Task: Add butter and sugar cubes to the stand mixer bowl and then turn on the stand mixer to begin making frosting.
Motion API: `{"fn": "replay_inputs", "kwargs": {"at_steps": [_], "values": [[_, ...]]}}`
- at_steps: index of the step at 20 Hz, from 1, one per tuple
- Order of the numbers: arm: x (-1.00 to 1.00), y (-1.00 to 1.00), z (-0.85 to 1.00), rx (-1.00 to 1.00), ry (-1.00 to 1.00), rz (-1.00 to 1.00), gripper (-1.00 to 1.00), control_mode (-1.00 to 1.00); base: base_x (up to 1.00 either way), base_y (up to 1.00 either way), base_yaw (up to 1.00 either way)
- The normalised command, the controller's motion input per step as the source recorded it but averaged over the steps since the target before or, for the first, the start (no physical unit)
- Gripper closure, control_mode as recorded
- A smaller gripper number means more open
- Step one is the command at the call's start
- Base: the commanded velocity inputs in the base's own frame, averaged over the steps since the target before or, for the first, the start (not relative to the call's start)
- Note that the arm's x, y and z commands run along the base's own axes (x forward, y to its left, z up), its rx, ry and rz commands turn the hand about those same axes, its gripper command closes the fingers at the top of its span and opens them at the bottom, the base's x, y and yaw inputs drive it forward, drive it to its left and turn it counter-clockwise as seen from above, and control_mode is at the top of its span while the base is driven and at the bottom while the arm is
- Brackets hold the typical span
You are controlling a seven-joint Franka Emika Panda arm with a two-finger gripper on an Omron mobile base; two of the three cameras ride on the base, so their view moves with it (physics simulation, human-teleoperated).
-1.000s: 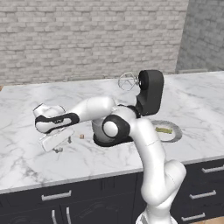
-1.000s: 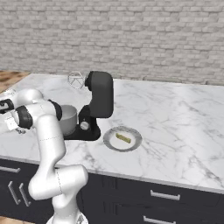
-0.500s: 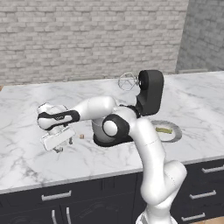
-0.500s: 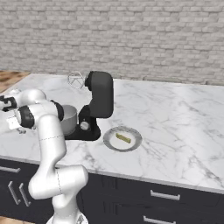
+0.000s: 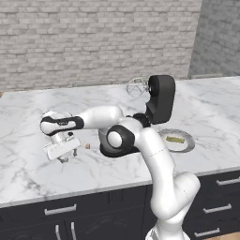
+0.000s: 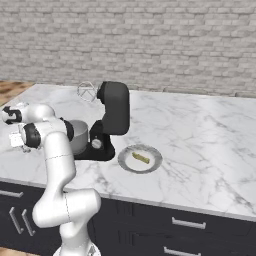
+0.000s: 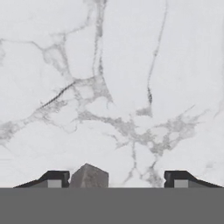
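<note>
I'm looking down through the hand camera right now, and the gripper (image 7: 117, 177) is hanging just over the marble surface (image 7: 131, 78) with its two dark fingertips (image 7: 54, 177) standing wide apart. Between them, close against the left-hand tip, a small brownish-grey sugar cube (image 7: 89, 176) is sitting on the marble. The tips are not pressing on it; I'm seeing clear space between the cube and the right-hand tip, so nothing is being pinched.

From the left base camera, I'm watching the arm reaching far out to its left, with the gripper (image 5: 64, 157) pointing down at the surface (image 5: 28, 117). Just beside it, toward the mixer, a tiny tan cube (image 5: 87, 146) is lying on the marble, apart from the fingers.

The stand mixer (image 5: 158, 101) is standing further right with its black head tilted up and the wire whisk (image 5: 137, 87) hanging out in the open air. In the right base camera I'm getting the stand mixer bowl (image 6: 80, 136) sitting on the mixer's base, partly hidden behind the arm's elbow, and a small silver knob (image 6: 96, 144) showing on the mixer's side.

To the right of the mixer a flat grey plate (image 6: 126, 159) is resting on the surface, and the butter (image 6: 141, 158), a small pale yellow stick, is lying on it, well apart from the gripper. I can't tell from here whether anything is inside the bowl.
</note>
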Motion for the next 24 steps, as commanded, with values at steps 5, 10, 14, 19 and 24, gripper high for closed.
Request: {"fn": "replay_inputs", "kwargs": {"at_steps": [5, 10, 14, 19, 24], "values": [[-0.02, 0.07, -0.30, 0.00, 0.04, 0.00, 1.00, -1.00, 0.00, 0.00, 0.00], [-0.22, 0.01, -0.13, 0.00, 0.00, 0.00, 1.00, -1.00, 0.00, 0.00, 0.00], [-0.42, 0.00, 0.00, 0.00, 0.00, 0.00, 1.00, -1.00, 0.00, 0.00, 0.00], [-0.82, -0.06, 0.48, 0.08, -0.03, 0.00, 1.00, -1.00, 0.00, 0.00, 0.00], [-0.68, -0.34, 1.00, 0.15, -0.15, 0.00, 1.00, -1.00, 0.00, 0.00, 0.00]]}}
